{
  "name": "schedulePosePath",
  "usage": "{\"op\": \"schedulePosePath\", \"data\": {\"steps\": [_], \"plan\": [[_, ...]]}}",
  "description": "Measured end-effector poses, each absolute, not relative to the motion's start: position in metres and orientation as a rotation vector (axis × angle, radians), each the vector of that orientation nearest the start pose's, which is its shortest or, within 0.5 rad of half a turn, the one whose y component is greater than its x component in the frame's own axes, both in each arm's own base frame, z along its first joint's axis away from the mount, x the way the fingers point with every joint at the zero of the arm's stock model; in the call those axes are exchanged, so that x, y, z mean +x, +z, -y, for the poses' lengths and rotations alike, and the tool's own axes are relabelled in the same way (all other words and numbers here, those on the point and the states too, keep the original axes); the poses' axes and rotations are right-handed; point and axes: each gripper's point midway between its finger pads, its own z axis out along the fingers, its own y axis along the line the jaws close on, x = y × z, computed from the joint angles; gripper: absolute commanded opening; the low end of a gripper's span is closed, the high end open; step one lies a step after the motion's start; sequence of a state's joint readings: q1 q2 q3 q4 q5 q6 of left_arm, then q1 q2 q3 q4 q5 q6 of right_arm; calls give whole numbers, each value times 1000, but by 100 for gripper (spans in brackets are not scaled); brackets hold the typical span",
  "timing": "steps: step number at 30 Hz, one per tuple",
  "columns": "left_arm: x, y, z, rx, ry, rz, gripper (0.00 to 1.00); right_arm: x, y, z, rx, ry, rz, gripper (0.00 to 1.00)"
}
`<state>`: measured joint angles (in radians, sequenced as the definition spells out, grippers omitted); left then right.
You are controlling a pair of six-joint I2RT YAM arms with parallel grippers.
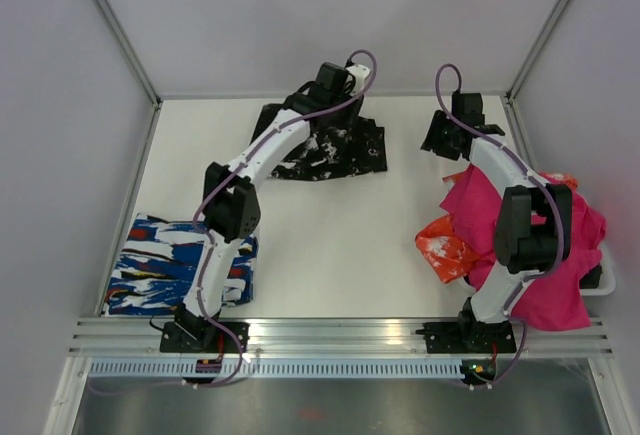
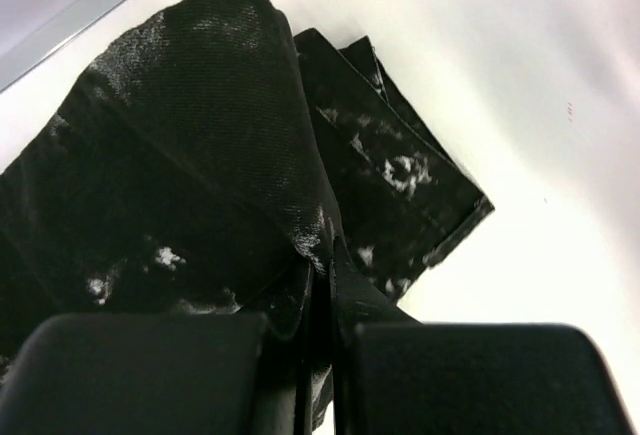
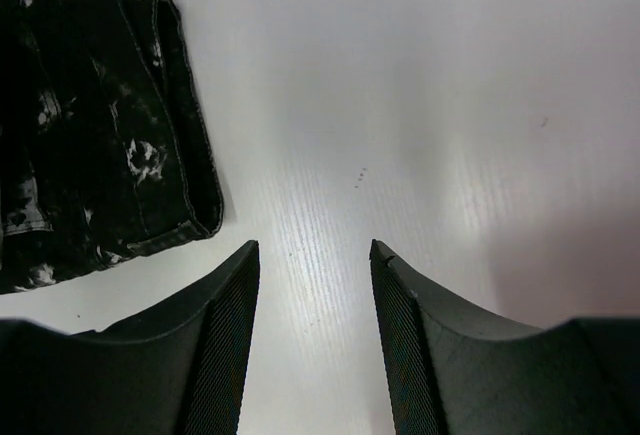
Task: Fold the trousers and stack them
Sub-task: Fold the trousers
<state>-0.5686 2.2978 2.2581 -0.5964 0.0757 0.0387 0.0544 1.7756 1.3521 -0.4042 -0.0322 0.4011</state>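
The trousers (image 1: pixel 340 150), black cloth with white splatter, lie bunched at the far middle of the table. My left gripper (image 1: pixel 303 115) reaches over their far part. In the left wrist view it (image 2: pixel 330 265) is shut on a lifted fold of the trousers (image 2: pixel 200 155), which drape away toward the table. My right gripper (image 1: pixel 437 140) hovers to the right of the trousers, apart from them. In the right wrist view it (image 3: pixel 313 250) stands open over bare white table, with a hemmed edge of the trousers (image 3: pixel 90 125) at the upper left.
A folded blue-white-red streaked garment (image 1: pixel 165 265) lies at the near left beside the left arm. A magenta cloth (image 1: pixel 540 245) and an orange-white cloth (image 1: pixel 445 250) are heaped at the right under the right arm, over a white bin (image 1: pixel 600 280). Walls close three sides.
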Motion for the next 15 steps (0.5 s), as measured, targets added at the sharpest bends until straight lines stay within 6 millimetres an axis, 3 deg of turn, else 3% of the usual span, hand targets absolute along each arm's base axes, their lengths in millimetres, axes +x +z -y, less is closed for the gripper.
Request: {"op": "schedulePosePath", "data": {"steps": [3, 6, 9, 15], "plan": [[517, 165, 360, 665, -311, -2134, 2, 460, 125, -34, 409, 246, -2358, 55], [515, 145, 365, 540, -288, -2204, 2, 459, 133, -28, 409, 257, -2336, 55], [518, 133, 353, 402, -262, -2269, 2, 453, 136, -30, 392, 272, -2334, 56], [534, 134, 326, 190, -224, -2286, 2, 445, 127, -38, 374, 313, -2358, 56]]}}
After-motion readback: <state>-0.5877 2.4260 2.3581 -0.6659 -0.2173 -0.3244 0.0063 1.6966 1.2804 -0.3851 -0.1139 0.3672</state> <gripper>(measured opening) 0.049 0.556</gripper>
